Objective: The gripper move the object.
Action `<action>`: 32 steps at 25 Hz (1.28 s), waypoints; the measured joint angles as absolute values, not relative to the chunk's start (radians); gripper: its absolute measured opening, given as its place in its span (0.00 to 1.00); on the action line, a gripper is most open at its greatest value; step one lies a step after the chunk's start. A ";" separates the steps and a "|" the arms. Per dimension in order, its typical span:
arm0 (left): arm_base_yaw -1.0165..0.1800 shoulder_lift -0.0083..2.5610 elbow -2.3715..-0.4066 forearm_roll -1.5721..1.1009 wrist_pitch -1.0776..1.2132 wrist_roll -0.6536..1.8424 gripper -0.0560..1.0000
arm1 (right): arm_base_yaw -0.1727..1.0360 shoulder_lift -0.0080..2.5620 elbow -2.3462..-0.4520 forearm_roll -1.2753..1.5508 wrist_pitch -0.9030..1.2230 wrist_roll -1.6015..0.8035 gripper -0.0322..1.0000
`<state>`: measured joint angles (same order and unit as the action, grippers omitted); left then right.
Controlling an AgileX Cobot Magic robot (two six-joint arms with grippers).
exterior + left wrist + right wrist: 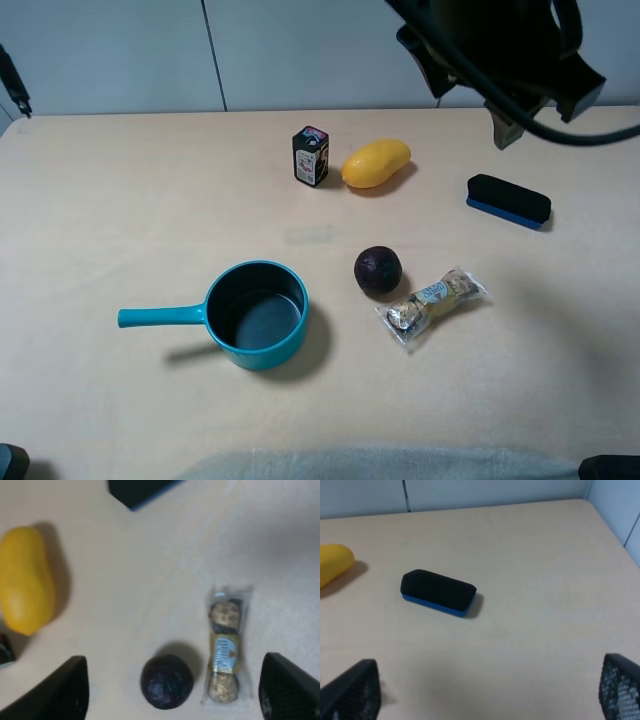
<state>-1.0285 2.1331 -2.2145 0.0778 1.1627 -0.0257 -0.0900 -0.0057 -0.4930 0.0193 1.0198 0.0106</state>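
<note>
Jaws spread wide on your left gripper (172,692), nothing between them, hovering over the candy packet (226,649), which lies (label up) just beside the dark fruit (166,681) on the table (120,180).

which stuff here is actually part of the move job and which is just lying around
Part of the job:
candy packet
left gripper, open, above the packet

Just lying about:
dark purple fruit
mango
teal saucepan
small black carton
black and blue eraser
</note>
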 joint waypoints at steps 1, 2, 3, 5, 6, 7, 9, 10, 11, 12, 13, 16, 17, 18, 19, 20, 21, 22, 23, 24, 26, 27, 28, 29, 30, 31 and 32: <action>-1.022 2.122 -2.215 0.080 1.164 -0.026 0.72 | -0.090 -0.006 -0.493 0.019 1.020 0.011 0.67; -1.015 2.112 -2.214 0.080 1.165 -0.026 0.72 | -0.090 -0.006 -0.493 0.019 1.020 0.011 0.67; -1.010 2.103 -2.210 0.084 1.165 -0.026 0.72 | -0.090 -0.006 -0.493 0.019 1.020 0.011 0.67; -1.000 2.081 -2.194 0.088 1.165 -0.026 0.72 | -0.090 -0.006 -0.493 0.019 1.020 0.011 0.67; -0.993 2.069 -2.185 0.088 1.165 -0.026 0.72 | -0.090 -0.006 -0.493 0.019 1.020 0.011 0.67; -0.988 2.059 -2.170 0.088 1.165 -0.026 0.72 | -0.090 -0.006 -0.493 0.019 1.020 0.011 0.67; -0.970 2.035 -2.134 0.088 1.165 -0.026 0.72 | -0.090 -0.006 -0.493 0.019 1.020 0.011 0.67; -0.959 2.024 -2.114 0.088 1.165 -0.026 0.72 | -0.090 -0.006 -0.493 0.019 1.020 0.011 0.67; -0.949 2.008 -2.087 0.088 1.165 -0.026 0.72 | -0.090 -0.006 -0.493 0.019 1.020 0.011 0.67; -0.936 1.991 -2.058 0.088 1.165 -0.026 0.72 | -0.090 -0.006 -0.493 0.019 1.020 0.011 0.67; -0.922 1.973 -2.027 0.088 1.165 -0.026 0.72 | -0.090 -0.006 -0.493 0.019 1.020 0.011 0.67; -0.878 1.914 -1.928 0.088 1.163 -0.026 0.72 | -0.090 -0.006 -0.493 0.019 1.020 0.011 0.67; -0.861 1.894 -1.895 0.088 1.163 -0.026 0.72 | -0.090 -0.006 -0.493 0.019 1.020 0.011 0.67; -0.845 1.869 -1.852 0.088 1.162 -0.026 0.72 | -0.090 -0.006 -0.493 0.019 1.020 0.011 0.67; -0.825 1.844 -1.808 0.088 1.160 -0.026 0.72 | -0.090 -0.006 -0.493 0.019 1.020 0.011 0.67; -0.804 1.816 -1.761 0.088 1.159 -0.026 0.72 | -0.090 -0.006 -0.493 0.019 1.020 0.011 0.67; -0.780 1.794 -1.723 0.088 1.158 -0.026 0.72 | -0.090 -0.006 -0.493 0.019 1.020 0.011 0.67; -0.758 1.768 -1.677 0.087 1.155 -0.026 0.72 | -0.090 -0.006 -0.493 0.019 1.020 0.011 0.67; -0.729 1.741 -1.631 0.086 1.148 -0.026 0.72 | -0.090 -0.006 -0.493 0.019 1.020 0.011 0.67; -0.696 1.714 -1.592 0.085 1.141 -0.026 0.72 | -0.090 -0.006 -0.493 0.019 1.020 0.011 0.67; -0.632 1.662 -1.494 0.084 1.132 -0.026 0.72 | -0.090 -0.006 -0.493 0.019 1.020 0.011 0.67; -0.595 1.630 -1.443 0.085 1.124 -0.026 0.72 | -0.090 -0.006 -0.493 0.019 1.020 0.011 0.67; -0.559 1.602 -1.399 0.087 1.112 -0.026 0.72 | -0.090 -0.006 -0.493 0.019 1.020 0.011 0.67; -0.530 1.566 -1.345 0.087 1.103 -0.022 0.72 | -0.090 -0.006 -0.493 0.019 1.020 0.011 0.67; -0.496 1.528 -1.293 0.087 1.087 -0.017 0.72 | -0.090 -0.006 -0.493 0.019 1.020 0.011 0.67; -0.460 1.488 -1.250 0.087 1.074 -0.013 0.72 | -0.090 -0.006 -0.493 0.019 1.020 0.011 0.67; -0.430 1.454 -1.200 0.087 1.064 -0.009 0.72 | -0.090 -0.006 -0.493 0.019 1.020 0.011 0.67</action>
<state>-0.4296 1.4539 -1.2001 0.0869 1.0639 -0.0092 -0.0900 -0.0057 -0.4930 0.0193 1.0198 0.0106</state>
